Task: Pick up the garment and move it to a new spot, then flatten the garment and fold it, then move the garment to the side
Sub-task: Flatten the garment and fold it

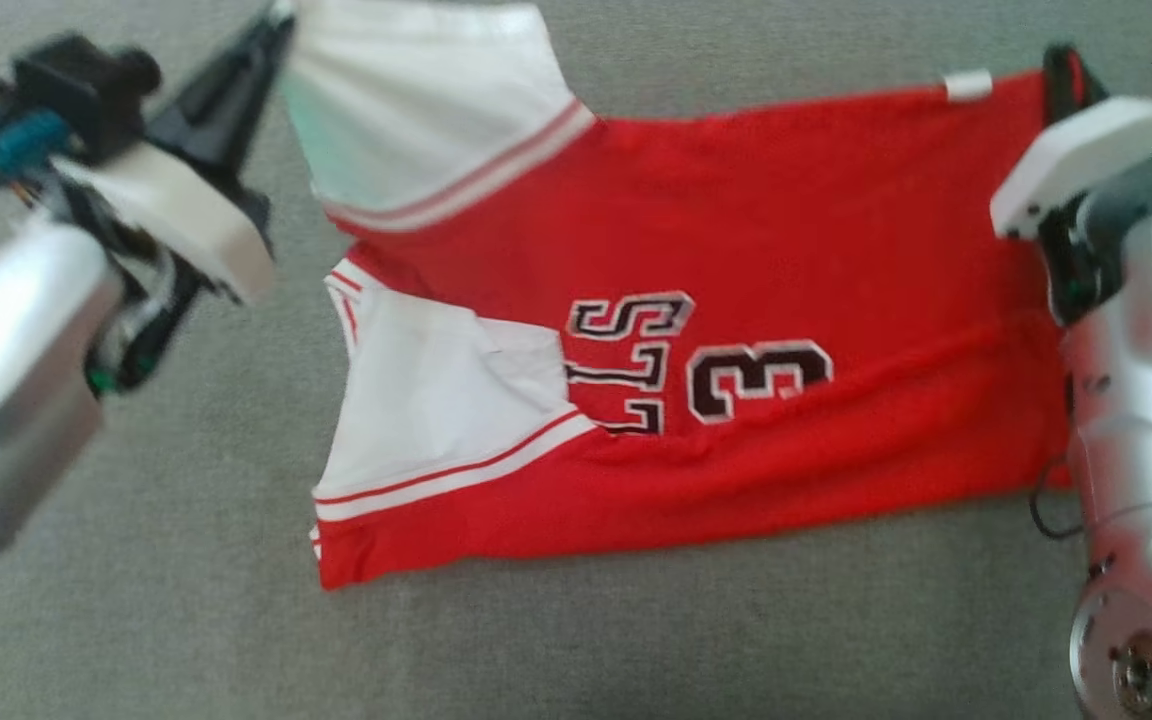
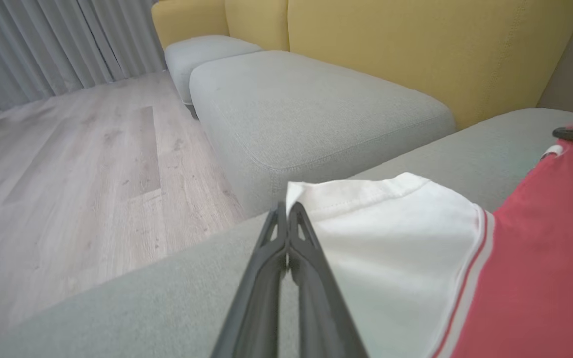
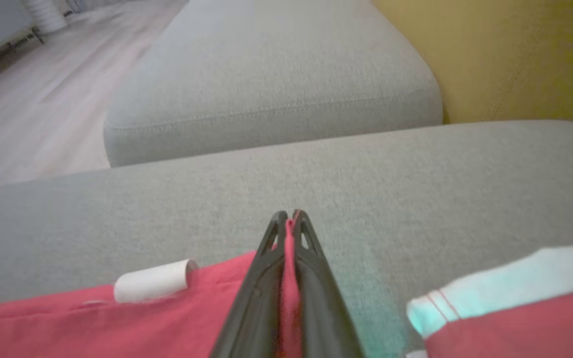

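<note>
The garment (image 1: 736, 300) is a red jersey with white sleeves and black "3" lettering, spread sideways on a grey cushion. My left gripper (image 1: 276, 15) is shut on the corner of the upper white sleeve (image 2: 391, 233), its fingers (image 2: 291, 238) pinched together on the hem. At the far right corner of the red body, my right gripper (image 1: 1066, 70) is shut on the hem, and red cloth (image 3: 289, 268) shows between its closed fingers (image 3: 311, 278). A small white label (image 3: 152, 281) curls up from the hem just left of them.
The garment lies on a grey sofa cushion (image 1: 186, 620). More grey seat cushions (image 2: 306, 109) and a yellow backrest (image 2: 416, 49) stand beyond it. Wooden floor (image 2: 67, 164) and grey curtains (image 2: 43, 44) lie past the cushion's edge.
</note>
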